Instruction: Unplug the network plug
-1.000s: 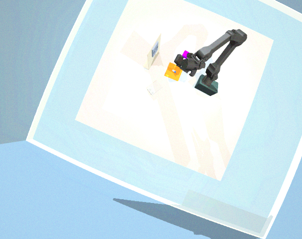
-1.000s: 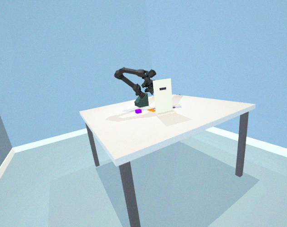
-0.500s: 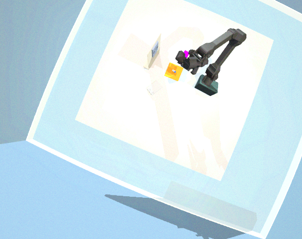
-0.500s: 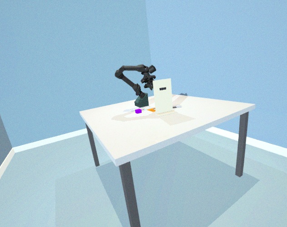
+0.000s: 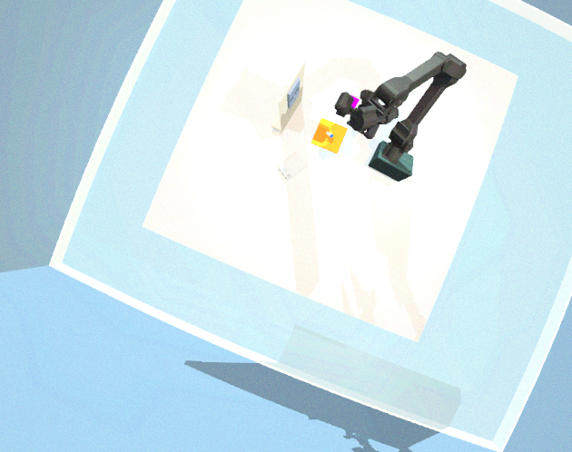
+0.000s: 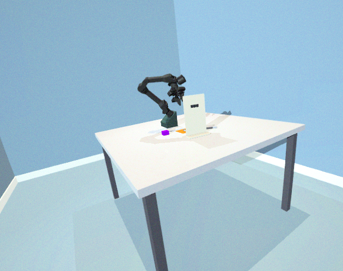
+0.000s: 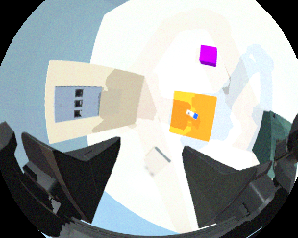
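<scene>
Gripper (image 7: 150, 165): spread, nothing between its fingers, raised above the table (image 6: 195, 157).
Plug (image 7: 192, 115): lay inside the orange square (image 7: 183, 128).
Panel (image 7: 76, 103): stood at nine o'clock of the square.

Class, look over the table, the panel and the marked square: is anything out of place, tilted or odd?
Nothing stands out. The small plug lies inside the orange square, the panel stands upright, and the open gripper hangs above the table, holding nothing.
</scene>
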Motion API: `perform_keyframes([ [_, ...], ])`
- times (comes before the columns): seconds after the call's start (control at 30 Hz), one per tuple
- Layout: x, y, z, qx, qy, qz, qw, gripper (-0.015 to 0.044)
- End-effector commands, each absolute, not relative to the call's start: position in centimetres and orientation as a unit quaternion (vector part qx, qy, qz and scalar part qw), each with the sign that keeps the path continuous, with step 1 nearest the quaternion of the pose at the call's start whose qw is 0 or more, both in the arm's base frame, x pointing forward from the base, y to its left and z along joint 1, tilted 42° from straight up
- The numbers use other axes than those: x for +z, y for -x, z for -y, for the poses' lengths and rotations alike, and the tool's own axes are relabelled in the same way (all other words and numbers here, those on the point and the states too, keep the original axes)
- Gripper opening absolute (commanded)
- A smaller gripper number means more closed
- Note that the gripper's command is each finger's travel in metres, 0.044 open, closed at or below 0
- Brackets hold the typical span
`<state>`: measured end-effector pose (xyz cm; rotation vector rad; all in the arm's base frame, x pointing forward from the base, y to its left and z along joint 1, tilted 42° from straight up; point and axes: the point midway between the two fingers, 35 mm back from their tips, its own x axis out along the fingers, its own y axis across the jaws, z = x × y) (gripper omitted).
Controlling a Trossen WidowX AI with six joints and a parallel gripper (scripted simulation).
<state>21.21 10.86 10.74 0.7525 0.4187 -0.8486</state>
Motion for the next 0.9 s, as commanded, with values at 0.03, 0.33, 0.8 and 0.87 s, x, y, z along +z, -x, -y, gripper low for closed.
perform_keyframes([
  [0.03,11.02,-21.36,-11.11,-0.397,-0.359,-0.194,0.822,0.0392],
  [0.33,11.02,-21.36,-11.11,-0.397,-0.359,-0.194,0.822,0.0440],
  [0.8,11.02,-21.36,-11.11,-0.397,-0.359,-0.194,0.822,0.0440],
  [0.87,11.02,-21.36,-11.11,-0.397,-0.359,-0.194,0.822,0.0440],
])
